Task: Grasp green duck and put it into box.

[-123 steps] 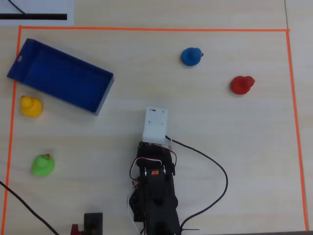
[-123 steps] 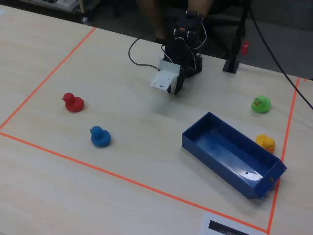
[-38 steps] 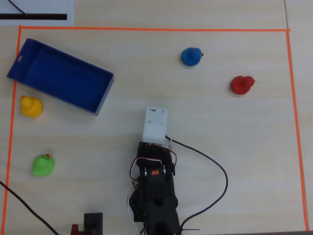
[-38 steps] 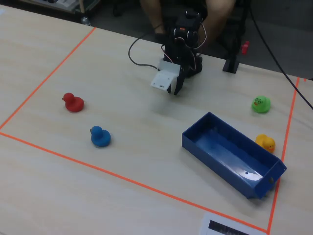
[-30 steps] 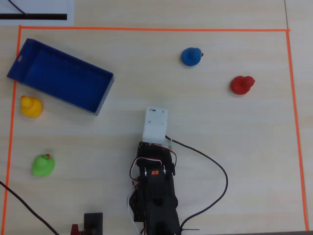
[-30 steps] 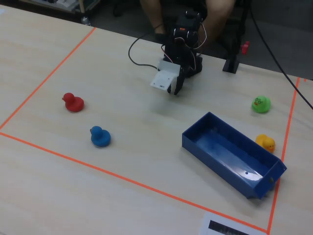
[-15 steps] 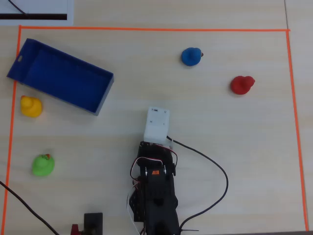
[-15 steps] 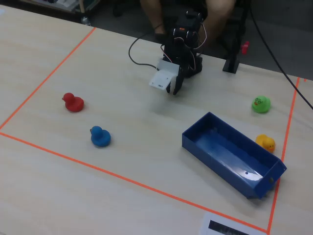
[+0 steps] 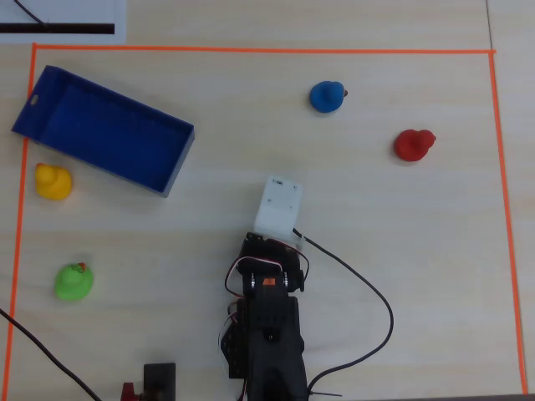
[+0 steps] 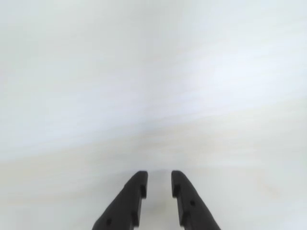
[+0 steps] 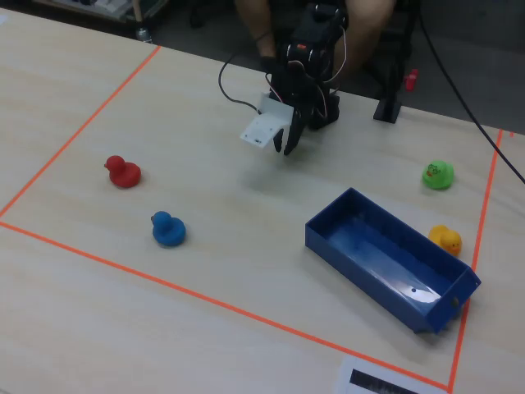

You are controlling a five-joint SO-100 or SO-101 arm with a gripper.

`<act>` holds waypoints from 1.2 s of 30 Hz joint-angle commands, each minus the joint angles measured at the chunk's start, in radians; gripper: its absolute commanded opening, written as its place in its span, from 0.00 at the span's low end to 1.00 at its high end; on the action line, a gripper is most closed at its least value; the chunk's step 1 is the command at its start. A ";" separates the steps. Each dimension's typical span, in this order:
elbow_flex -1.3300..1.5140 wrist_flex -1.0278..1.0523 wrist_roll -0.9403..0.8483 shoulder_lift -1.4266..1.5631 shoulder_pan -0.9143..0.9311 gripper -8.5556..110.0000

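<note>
The green duck (image 9: 73, 281) sits at the lower left of the overhead view and at the right (image 11: 438, 174) of the fixed view, alone on the table. The blue box (image 9: 100, 125) lies tilted at the upper left of the overhead view, with nothing in it; in the fixed view the box (image 11: 377, 254) lies lower right. My gripper (image 11: 283, 146) hangs over bare table near the middle, far from both. In the wrist view the gripper (image 10: 159, 179) shows two black fingers with a narrow gap and nothing between them. The white camera housing (image 9: 278, 207) hides it from overhead.
A yellow duck (image 9: 53, 181) sits just below the box, between it and the green duck. A blue duck (image 9: 326, 96) and a red duck (image 9: 413, 144) stand at the upper right. Orange tape (image 9: 251, 50) frames the work area. A black cable (image 9: 368, 292) trails from the arm.
The arm's head has lifted and swung a little to the right in the overhead view, reaching slightly further out. The ducks and box have not moved.
</note>
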 commanded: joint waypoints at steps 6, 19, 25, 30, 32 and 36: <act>-0.954 0.324 0.086 -0.532 -0.166 0.29; -1.117 0.305 0.580 -0.841 -1.002 0.38; -1.218 0.238 0.637 -1.042 -1.069 0.39; -1.287 0.175 0.635 -1.170 -1.065 0.39; -1.292 0.135 0.634 -1.224 -1.080 0.39; -1.249 0.048 0.629 -1.292 -1.104 0.39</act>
